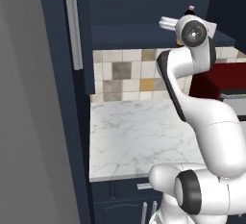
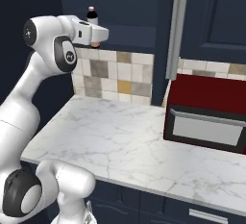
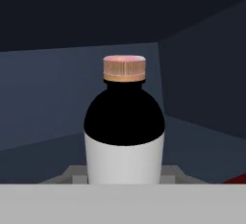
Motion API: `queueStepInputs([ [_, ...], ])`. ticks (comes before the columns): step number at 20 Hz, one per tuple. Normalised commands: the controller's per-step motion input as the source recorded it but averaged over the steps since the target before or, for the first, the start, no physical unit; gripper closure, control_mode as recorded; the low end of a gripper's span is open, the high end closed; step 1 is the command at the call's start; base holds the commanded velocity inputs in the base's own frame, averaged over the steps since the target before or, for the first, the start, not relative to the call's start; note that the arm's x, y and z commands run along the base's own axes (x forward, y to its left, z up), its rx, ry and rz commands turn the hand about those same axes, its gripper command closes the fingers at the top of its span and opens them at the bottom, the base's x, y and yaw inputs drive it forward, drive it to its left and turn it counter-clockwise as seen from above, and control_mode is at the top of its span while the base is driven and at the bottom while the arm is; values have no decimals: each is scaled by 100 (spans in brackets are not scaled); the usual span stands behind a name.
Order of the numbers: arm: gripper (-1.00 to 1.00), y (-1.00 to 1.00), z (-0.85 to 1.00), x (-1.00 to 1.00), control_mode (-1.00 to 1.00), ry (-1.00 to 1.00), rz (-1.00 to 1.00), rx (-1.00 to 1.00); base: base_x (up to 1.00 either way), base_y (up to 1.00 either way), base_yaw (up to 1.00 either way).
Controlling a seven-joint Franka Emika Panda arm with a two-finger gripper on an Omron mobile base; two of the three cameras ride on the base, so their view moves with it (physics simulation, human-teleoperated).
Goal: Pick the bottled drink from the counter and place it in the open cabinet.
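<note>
While the two base views catch the cap and dark shoulder of the bottle [image 2: 92,14] poking above the white hand, the hand view shows it close up: upright, pinkish ribbed cap, black shoulder, pale body [image 3: 124,131], with the dark cabinet [image 3: 57,88] inside behind it. Gripper [image 2: 96,39] is raised at the cabinet's [image 2: 129,11] shelf level, above the far left part of the marble counter [image 2: 120,141]. Bottle sits at the gripper, between the grey finger bases; fingertips are hidden behind it, so grip or release can't be told. Right base view adds a dark red appliance [image 2: 206,112] on the counter's right and the silver door handle [image 2: 176,26]. Left base view shows the counter [image 1: 134,136] bare.
</note>
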Motion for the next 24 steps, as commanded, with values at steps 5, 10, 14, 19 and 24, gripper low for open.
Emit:
queueStepInputs([
  [5,100,0,-6,2,-100,0,0,0,0,0,0],
  [10,100,0,-8,11,-100,0,0,0,0,0,0],
  [14,100,0,-8,20,-100,0,0,0,0,0,0],
  [19,100,0,-2,27,-100,0,0,0,0,0,0],
  [24,100,0,0,24,-100,0,0,0,0,0,0],
])
